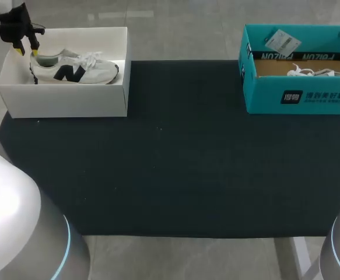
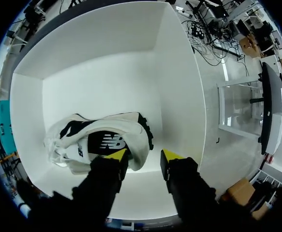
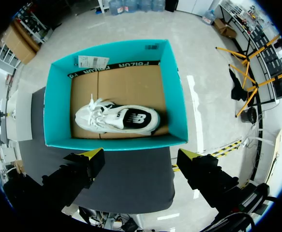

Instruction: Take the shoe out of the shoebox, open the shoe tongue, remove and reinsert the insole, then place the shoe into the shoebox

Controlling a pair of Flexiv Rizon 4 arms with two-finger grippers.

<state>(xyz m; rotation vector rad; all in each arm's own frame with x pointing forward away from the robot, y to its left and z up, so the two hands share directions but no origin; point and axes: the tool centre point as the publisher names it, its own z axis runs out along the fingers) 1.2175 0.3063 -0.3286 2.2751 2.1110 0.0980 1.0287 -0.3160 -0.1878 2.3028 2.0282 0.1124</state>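
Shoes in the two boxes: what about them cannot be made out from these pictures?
White-box shoe, its insole: hidden inside the shoe, in the head view.
Teal-box shoe, lower part: head view, behind the teal box front wall.
Left end effector, whether it touches the white-box shoe: left wrist view, unclear.

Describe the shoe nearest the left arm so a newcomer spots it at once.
At the dark mat's far left corner stands a white shoebox. Inside lies a pale sneaker, the left end effector open above its heel. Its twin sits in the teal box.
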